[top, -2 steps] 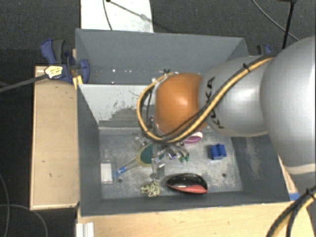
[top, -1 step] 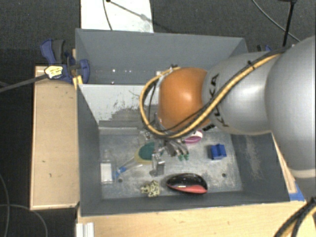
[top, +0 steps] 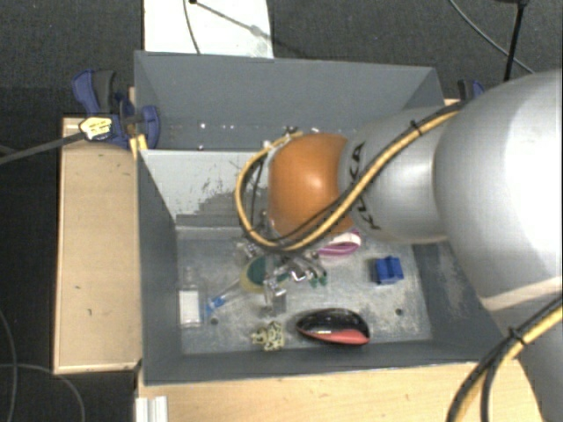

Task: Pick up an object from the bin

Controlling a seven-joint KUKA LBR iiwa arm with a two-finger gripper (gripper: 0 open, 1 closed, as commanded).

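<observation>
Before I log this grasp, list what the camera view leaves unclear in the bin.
Pink-and-white thing: mostly under the orange wrist cover, kind unclear.
Teal round thing: partly behind the pincer.
Small tan cluster at the front: too small to identify.
Bin, right back corner: hidden by the arm.

**A:** What lies where in the bin [top: 158, 236]?

**B:** The arm [top: 413, 174] comes in from the right, with its wrist over the middle of the floor. In front of the wrist, near the front wall, lies a computer mouse [top: 332, 326]. A small knobbly clump [top: 268, 335] sits just left of it.

**A:** And towards the sides?

**B:** A small block [top: 189, 306] lies far left, and a thin stick [top: 222, 301] lies between it and the centre. A toy brick [top: 385, 270] lies right, behind the mouse and apart from it.
</observation>
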